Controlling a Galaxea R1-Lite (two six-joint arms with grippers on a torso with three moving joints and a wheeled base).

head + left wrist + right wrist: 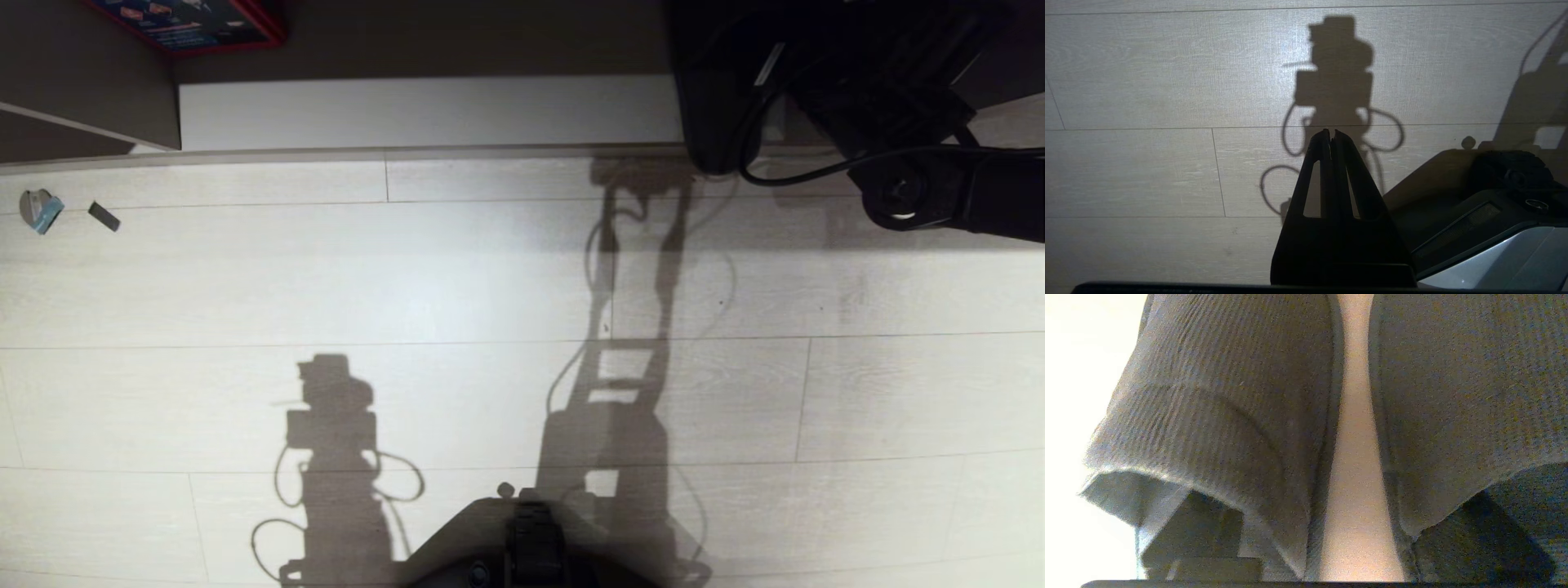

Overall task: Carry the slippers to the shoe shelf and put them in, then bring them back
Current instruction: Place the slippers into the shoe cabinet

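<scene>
- Floor (pixel 326 278): pale wood-look planks fill the head view, crossed by the robot's own shadows. Two small scraps (pixel 39 210) lie at 9 o'clock.
- Shoe shelf (pixel 424 110): along 12 o'clock, a pale base board with a taupe upright panel at 11 o'clock. A red-edged box (pixel 188 24) sits above it.
- Right gripper (pixel 722 106): at 1 o'clock, a dark mass reaching over the base board. Its jaws are spread.
- Slippers (pixel 1229 416): one shows in part in the head view, as a dark rounded shape by the right gripper. They fill the right wrist view as two grey ribbed pieces side by side, close ahead of the gripper, with a pale gap between them. Their long axes run straight away from the wrist.
- Left gripper (pixel 1331 136): parked low over the floor beside the robot base (pixel 522 539), jaws pressed together and empty.
- Key relation, as a judgement: the pair lies dead ahead of the right gripper, heels towards it. The right arm is far nearer, so a straight pull back along that axis suits it.
</scene>
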